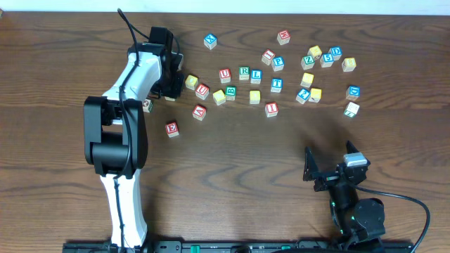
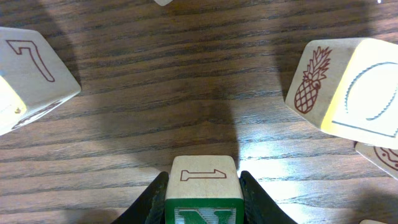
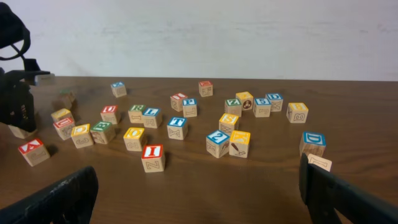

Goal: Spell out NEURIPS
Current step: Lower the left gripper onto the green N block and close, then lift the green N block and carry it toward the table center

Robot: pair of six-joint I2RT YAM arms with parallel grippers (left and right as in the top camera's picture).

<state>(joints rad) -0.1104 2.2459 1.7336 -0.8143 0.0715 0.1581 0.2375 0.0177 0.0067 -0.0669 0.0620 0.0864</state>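
In the left wrist view my left gripper [image 2: 203,208] is shut on the N cube [image 2: 203,177]. Its green N face is toward the camera and both fingers press its sides, low over the table. From overhead this gripper [image 1: 171,90] sits at the left end of the scattered cubes and hides the N cube. The red E cube [image 1: 171,129] lies apart, nearer the front. The red U [image 1: 202,90], red R [image 1: 224,74], red I [image 1: 271,109] and blue P [image 1: 278,63] lie among the others. My right gripper [image 1: 332,164] is open and empty at the front right.
Other lettered cubes lie across the far half of the table, among them a red A [image 1: 200,112], blue L [image 1: 256,76], blue T [image 1: 277,84] and blue D [image 1: 353,91]. A cube with a pineapple picture [image 2: 323,84] stands close on the held cube's right. Another, marked 7 [image 2: 31,71], is on its left.
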